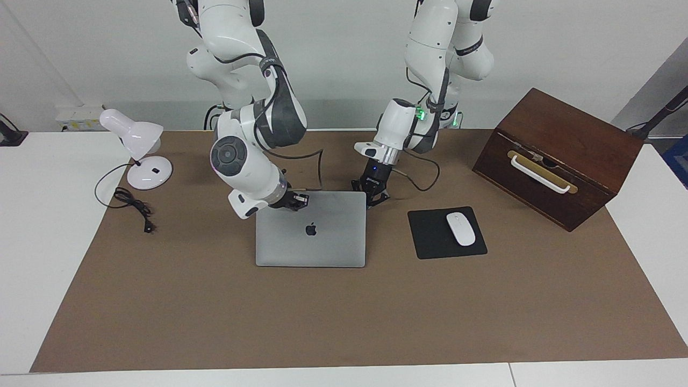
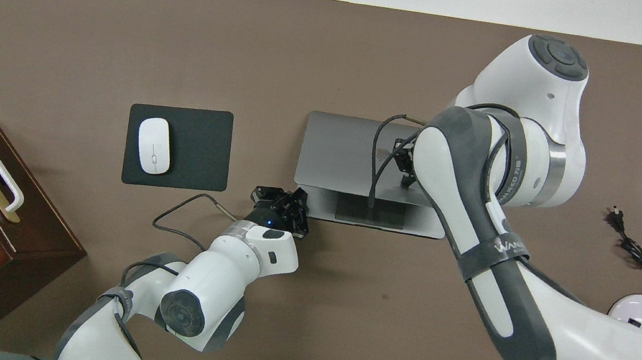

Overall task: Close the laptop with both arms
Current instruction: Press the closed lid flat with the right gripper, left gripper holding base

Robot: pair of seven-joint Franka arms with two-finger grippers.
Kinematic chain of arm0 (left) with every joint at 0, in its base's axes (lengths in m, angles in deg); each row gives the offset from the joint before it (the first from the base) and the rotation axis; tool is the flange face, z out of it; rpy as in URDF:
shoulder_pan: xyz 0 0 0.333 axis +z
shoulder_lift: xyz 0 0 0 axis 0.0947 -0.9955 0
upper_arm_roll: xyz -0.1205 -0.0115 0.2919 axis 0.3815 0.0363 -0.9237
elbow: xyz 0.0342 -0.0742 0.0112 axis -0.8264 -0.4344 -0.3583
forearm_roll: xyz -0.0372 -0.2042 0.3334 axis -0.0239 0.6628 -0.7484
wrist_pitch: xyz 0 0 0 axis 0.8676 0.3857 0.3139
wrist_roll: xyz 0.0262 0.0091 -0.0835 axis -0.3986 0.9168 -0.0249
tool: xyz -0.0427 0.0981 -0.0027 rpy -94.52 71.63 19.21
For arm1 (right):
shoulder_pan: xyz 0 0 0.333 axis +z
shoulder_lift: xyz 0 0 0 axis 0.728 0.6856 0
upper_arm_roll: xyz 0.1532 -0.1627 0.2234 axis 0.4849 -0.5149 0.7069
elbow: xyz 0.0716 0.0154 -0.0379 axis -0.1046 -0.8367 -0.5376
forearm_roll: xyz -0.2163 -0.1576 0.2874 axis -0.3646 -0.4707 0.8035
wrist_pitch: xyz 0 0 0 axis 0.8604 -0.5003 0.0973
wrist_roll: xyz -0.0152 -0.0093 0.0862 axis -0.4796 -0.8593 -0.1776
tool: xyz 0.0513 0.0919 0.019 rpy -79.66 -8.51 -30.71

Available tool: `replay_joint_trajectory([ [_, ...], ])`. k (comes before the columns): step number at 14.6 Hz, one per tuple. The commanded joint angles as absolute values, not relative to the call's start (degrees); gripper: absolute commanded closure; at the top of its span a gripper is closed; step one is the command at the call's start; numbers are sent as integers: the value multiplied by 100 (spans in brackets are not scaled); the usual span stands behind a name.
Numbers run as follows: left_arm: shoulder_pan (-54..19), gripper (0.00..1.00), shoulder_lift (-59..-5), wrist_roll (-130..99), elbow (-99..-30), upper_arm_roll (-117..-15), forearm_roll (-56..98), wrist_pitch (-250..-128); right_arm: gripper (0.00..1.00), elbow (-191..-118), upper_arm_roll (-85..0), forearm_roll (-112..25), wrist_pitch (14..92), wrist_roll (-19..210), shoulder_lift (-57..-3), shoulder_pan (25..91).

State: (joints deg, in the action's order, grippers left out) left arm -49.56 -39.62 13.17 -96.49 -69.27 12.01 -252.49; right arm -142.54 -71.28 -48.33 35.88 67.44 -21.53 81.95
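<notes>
The silver-grey laptop (image 1: 310, 242) lies mid-table with its opening toward the robots. Its lid, with the dark apple logo (image 1: 310, 230), is tilted low over the base. In the overhead view the lid (image 2: 340, 151) covers the keyboard, and only a strip of base with the trackpad (image 2: 370, 213) shows. My right gripper (image 1: 294, 201) is at the lid's free edge near the corner toward the right arm's end; it also shows in the overhead view (image 2: 405, 168). My left gripper (image 1: 374, 198) is lower than the lid's other free corner, and in the overhead view (image 2: 287, 203) it sits beside the base's corner.
A black mouse pad (image 1: 430, 236) with a white mouse (image 1: 461, 229) lies beside the laptop toward the left arm's end. A dark wooden box (image 1: 559, 156) with a white handle stands past it. A white desk lamp (image 1: 141, 156) and its cord (image 1: 131, 204) are toward the right arm's end.
</notes>
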Motion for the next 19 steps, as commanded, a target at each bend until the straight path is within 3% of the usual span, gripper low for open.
replay_joint_trajectory([
  [1, -5008, 100, -4037, 1391, -10047, -6978, 1189, -25126, 100, -14806, -7101, -4716, 3907, 6778, -2471, 8267],
  [19, -5061, 100, -4090, 1417, -10135, -6987, 1198, -25126, 100, -15624, -7092, -4716, 4514, 6805, -2761, 8469],
])
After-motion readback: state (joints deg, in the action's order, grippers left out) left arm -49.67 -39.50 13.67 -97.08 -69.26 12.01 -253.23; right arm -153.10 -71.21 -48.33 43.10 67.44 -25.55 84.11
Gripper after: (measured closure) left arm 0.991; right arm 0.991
